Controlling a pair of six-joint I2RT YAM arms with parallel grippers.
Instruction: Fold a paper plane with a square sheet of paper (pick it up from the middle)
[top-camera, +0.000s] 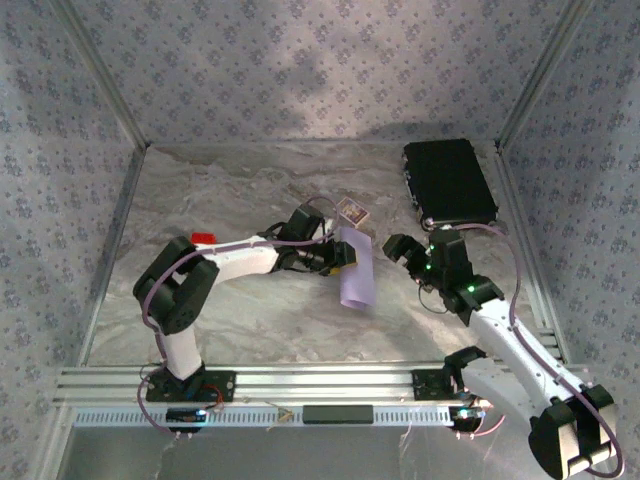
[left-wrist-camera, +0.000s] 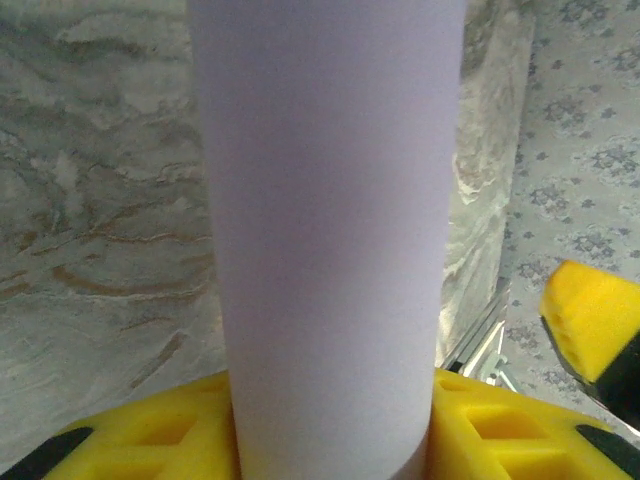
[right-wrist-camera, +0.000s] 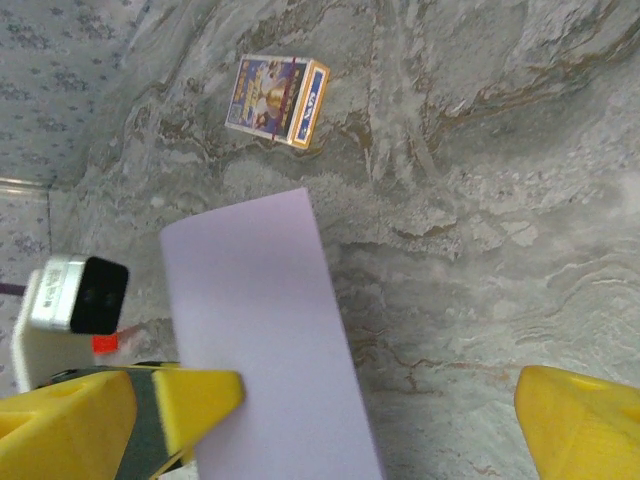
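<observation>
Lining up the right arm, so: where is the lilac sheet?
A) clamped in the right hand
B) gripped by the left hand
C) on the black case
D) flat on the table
B: the lilac sheet sits between the left hand's yellow fingers, off the table; right hand open.

Small patterned card box (right-wrist-camera: 277, 100) lying flat on the marbled worktop (top-camera: 250, 320), black case (top-camera: 449, 181) far right corner, tiny red block (top-camera: 203, 239) over left.

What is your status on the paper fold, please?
Left gripper shut on lilac sheet, off the table. Right gripper open, beside it. Card box beyond, apart.
</observation>
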